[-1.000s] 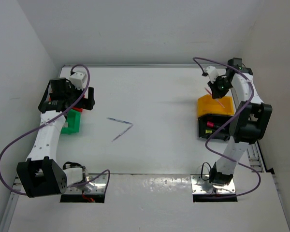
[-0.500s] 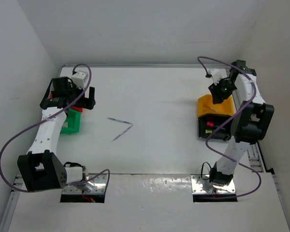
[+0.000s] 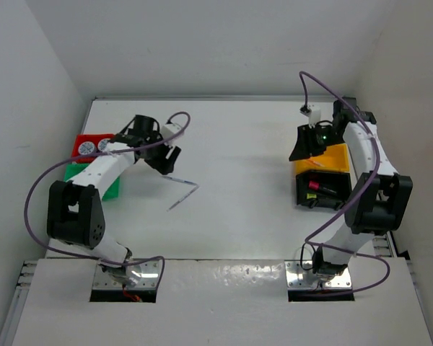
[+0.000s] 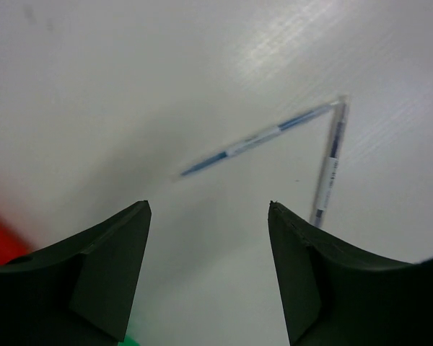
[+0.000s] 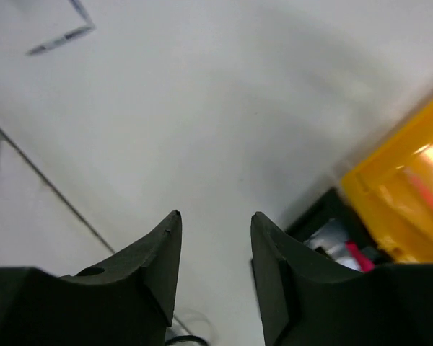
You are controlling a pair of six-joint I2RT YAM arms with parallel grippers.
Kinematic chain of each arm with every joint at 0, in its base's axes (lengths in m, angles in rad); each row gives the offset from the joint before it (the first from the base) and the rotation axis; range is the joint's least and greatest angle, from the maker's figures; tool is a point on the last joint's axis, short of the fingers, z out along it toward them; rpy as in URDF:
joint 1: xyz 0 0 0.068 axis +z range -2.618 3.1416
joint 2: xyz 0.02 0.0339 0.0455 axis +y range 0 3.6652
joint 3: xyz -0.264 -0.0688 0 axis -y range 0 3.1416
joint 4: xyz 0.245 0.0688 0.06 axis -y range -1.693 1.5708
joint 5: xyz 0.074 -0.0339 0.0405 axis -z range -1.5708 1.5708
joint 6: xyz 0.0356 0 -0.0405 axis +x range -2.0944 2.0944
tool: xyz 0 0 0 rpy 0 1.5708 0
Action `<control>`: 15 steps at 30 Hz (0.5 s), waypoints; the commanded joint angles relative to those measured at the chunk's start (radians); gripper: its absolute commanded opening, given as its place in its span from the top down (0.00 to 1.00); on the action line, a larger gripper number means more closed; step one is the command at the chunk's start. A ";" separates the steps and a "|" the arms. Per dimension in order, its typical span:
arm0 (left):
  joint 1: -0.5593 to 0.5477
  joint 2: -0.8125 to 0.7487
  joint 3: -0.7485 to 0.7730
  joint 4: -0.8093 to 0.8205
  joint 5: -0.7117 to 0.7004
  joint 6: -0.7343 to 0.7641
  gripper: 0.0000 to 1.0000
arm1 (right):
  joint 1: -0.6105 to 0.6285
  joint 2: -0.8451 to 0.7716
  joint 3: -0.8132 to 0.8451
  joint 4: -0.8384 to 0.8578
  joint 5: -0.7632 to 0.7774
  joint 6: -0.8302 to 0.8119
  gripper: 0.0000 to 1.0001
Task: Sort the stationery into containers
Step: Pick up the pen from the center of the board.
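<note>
Blue and thin, two pens lie on the white table (image 3: 238, 137) left of centre, their right ends meeting in a V. The farther pen (image 3: 179, 180) runs nearly level and the nearer pen (image 3: 182, 197) slants back towards the arms. The left gripper (image 3: 164, 155) hangs just beyond them. In the left wrist view its dark fingers (image 4: 108, 267) stand wide apart with nothing between, and both pens show past the tips.

At the left edge an open red plastic bin (image 3: 79, 140) holds two round blue-white tape rolls (image 3: 87, 148) side by side. A green bin (image 3: 112, 189) sits against its near side, partly hidden by the left arm.

On the right, a yellow-orange bin (image 3: 333, 160) touches a black bin (image 3: 303, 194) just nearer the arm bases. A pink highlighter (image 3: 319, 186) shows inside the black one. The right gripper (image 3: 303, 144) hovers at the yellow-orange bin's left wall, its fingers parted by a modest gap and holding nothing.
</note>
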 commanded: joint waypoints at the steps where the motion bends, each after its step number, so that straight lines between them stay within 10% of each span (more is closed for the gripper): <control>1: -0.069 0.013 -0.031 0.023 -0.010 -0.020 0.28 | -0.004 -0.054 -0.056 0.046 -0.111 0.170 0.58; 15: -0.283 0.032 -0.179 0.086 -0.106 -0.039 0.33 | -0.001 -0.193 -0.234 0.151 -0.081 0.223 0.60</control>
